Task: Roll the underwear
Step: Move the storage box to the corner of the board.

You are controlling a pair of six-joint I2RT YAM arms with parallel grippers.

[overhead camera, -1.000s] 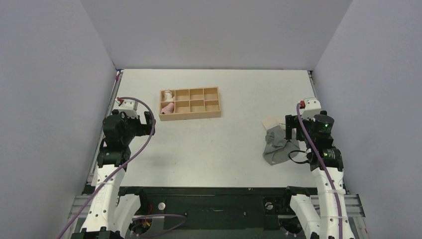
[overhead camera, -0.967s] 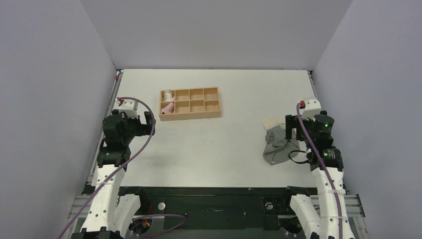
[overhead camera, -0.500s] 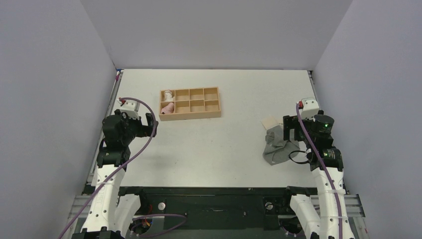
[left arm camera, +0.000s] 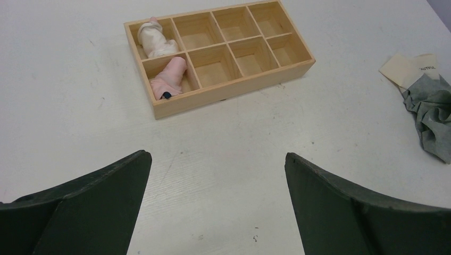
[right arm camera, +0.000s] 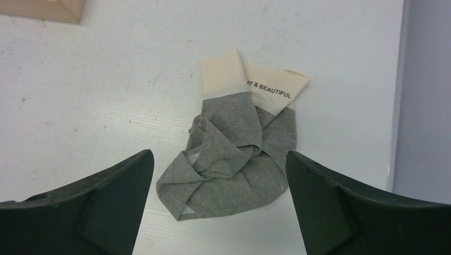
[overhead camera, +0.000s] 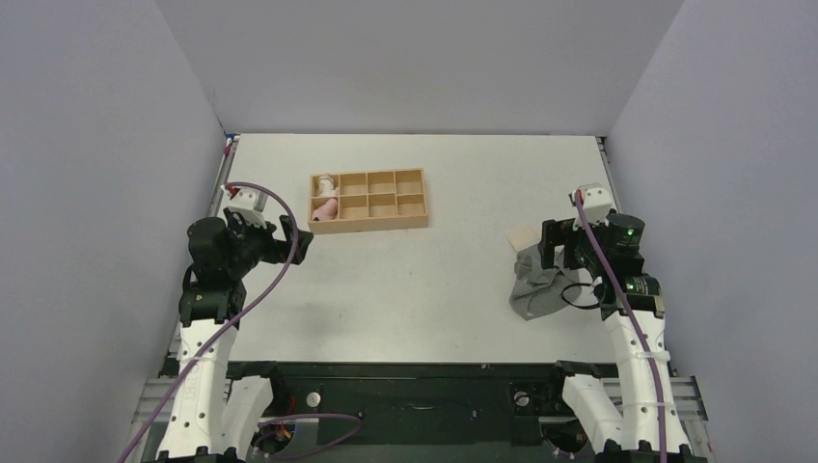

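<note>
The underwear (overhead camera: 533,283) lies crumpled on the table's right side, grey with a pale beige band at its far end. In the right wrist view the underwear (right arm camera: 234,154) sits on the table just ahead of and below my right gripper (right arm camera: 218,155), whose jaws stand wide apart with nothing in them. From above, the right gripper (overhead camera: 552,247) hovers over the garment's right part. My left gripper (overhead camera: 295,242) is open over bare table at the left, far from the garment. In the left wrist view the left gripper (left arm camera: 215,154) is empty and the underwear (left arm camera: 432,114) shows at the right edge.
A wooden tray (overhead camera: 368,224) with several compartments stands at the back left. Its left compartments hold a white cloth roll (overhead camera: 326,182) and a pink cloth roll (overhead camera: 325,207). The left wrist view shows the tray (left arm camera: 234,87), white roll (left arm camera: 153,40) and pink roll (left arm camera: 169,79). The table's right edge runs close to the garment.
Both arms have shifted slightly: the left gripper edged right and forward, the right gripper moved a little left over the underwear. Both stayed open. The garment has not moved.
</note>
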